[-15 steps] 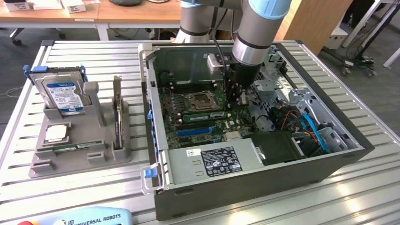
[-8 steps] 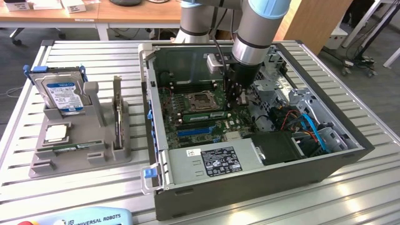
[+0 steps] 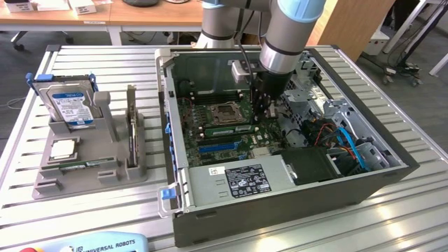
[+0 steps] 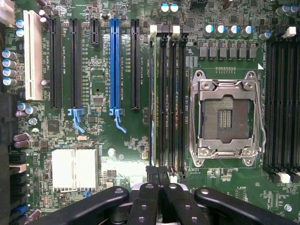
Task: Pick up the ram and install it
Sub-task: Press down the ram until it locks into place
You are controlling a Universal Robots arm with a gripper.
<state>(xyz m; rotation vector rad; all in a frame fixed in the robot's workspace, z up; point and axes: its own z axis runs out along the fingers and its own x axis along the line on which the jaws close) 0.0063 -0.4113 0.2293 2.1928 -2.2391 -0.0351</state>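
Ram [image 3: 230, 128] stands on edge in a memory slot of the motherboard, just below the processor socket in the middle of the exterior picture. In the wrist view the ram [image 4: 153, 93] shows as a thin green edge in the slot farthest from the socket, beside three empty black slots. A slatted metal table [image 3: 105, 68] fills most of the exterior view. On it, at centre and right, an open computer case [image 3: 280, 210] lies on its side. The robot arm [image 3: 290, 31] comes down from the top centre of the frame into the case. Inside lies the green motherboard [image 4: 117, 154], with a long blue expansion slot [image 4: 115, 61] among black ones. A grey holder [image 3: 91, 173] sits on the table at the exterior view's left, well apart from the case. A blue-labelled hard drive [image 3: 68, 105] stands upright in the holder, and a square silver processor chip [image 3: 63, 148] lies flat just in front of it. The processor socket [image 4: 227, 117] is empty, framed by its metal bracket. The gripper [image 3: 268, 116] hangs low over the board beside the socket. In the wrist view the gripper [image 4: 158, 176] is closed, its black fingers [image 4: 151, 174] pressed together at one end of the ram's slot; whether they touch the ram cannot be told.
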